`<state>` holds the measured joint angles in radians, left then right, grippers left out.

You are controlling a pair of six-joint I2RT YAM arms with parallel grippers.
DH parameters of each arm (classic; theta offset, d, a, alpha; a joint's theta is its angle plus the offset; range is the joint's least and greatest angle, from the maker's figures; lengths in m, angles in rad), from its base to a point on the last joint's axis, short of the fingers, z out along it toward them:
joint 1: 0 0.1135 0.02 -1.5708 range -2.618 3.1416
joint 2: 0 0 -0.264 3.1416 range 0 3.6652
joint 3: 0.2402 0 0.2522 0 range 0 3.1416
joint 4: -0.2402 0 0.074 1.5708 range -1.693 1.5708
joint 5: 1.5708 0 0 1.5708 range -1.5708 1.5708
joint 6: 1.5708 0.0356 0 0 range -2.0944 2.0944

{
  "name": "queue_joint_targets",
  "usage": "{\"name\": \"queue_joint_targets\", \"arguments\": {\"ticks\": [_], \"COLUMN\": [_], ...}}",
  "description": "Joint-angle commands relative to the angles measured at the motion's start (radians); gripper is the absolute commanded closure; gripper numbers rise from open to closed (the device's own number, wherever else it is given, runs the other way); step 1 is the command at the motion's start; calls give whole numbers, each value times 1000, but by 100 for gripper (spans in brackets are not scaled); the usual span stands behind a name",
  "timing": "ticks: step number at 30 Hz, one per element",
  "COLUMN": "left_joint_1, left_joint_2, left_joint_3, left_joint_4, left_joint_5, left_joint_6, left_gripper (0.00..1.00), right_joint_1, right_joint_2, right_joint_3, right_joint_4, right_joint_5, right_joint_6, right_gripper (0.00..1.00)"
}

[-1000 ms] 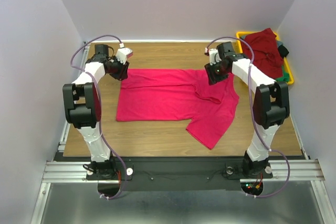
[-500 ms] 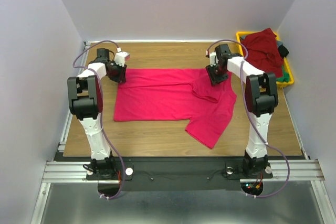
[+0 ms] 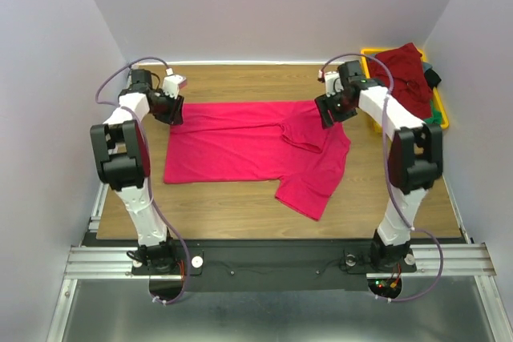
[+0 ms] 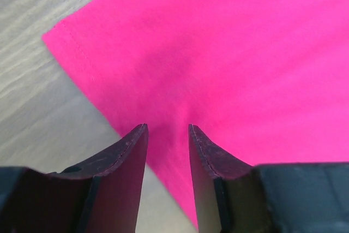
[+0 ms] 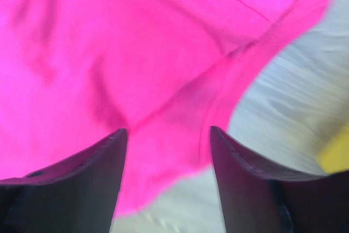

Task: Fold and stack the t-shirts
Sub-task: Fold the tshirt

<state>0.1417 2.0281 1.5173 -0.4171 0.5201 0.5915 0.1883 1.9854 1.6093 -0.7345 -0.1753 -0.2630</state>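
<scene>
Top external — bin [image 3: 442, 118] holds maroon t-shirt [image 3: 405, 78].

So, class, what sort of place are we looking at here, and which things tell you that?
Probably a robotics lab test cell: plain white walls box in a wooden table, two robot arms stand on a metal rail at its near edge, and a yellow bin holds clothes.
</scene>
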Motion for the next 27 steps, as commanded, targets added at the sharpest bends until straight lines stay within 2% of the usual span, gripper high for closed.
{"name": "queue_joint_targets", "arguments": {"ticks": [1, 4, 9, 13, 14, 20, 27], "left_joint_1": [7, 21, 53, 88, 97, 111, 113], "left_joint_2": [-276, -366, -445, -468, -474, -531, -554], "left_joint_3": [-37, -112, -268, -353, -383, -488, -525], "left_joint_4": [-120, -199, -298, -321, -319, -279, -253], "left_joint_5": [95, 112, 110, 104, 97, 54, 26], "left_joint_6": [129, 217, 353, 390, 402, 412, 432], "left_gripper": [52, 52, 52, 51, 46, 46, 44], "right_joint_1": [2, 0, 8, 28, 33, 39, 42], "right_joint_2": [-251, -318, -336, -339, -335, -300, -247], "right_joint_3": [-78, -170, -265, -347, -376, -446, -512], "right_joint_4": [-75, -129, -203, -184, -165, -96, -23], "right_joint_5": [-78, -78, -107, -98, -95, -72, -66], "right_joint_6": [-160, -249, -393, -458, -467, -502, -507], "right_gripper": [37, 43, 47, 48, 48, 48, 47]}}
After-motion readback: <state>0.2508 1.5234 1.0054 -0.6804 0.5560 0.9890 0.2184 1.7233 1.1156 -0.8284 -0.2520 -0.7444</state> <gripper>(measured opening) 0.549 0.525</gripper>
